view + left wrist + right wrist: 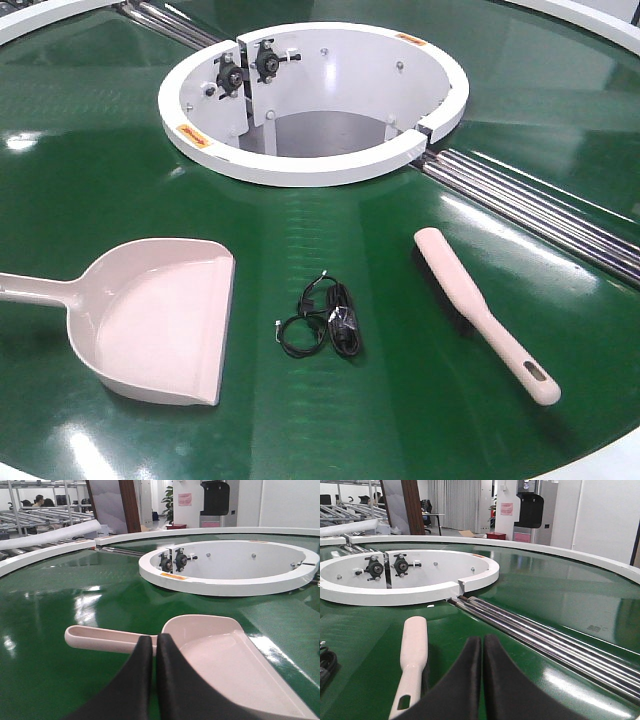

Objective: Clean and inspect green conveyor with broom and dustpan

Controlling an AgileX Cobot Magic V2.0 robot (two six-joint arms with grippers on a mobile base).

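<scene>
Closest to the lens, your left gripper (154, 647) shows both jaws pressed together and empty, in front of where the dustpan (220, 655) meets its handle. Your right gripper (481, 647) is likewise closed on nothing, just right of the broom (414, 652). On the conveyor (100, 170), the dustpan lies left and the broom right, with a coiled black cable (330, 320) between them, all before the white hub (300, 168).
</scene>
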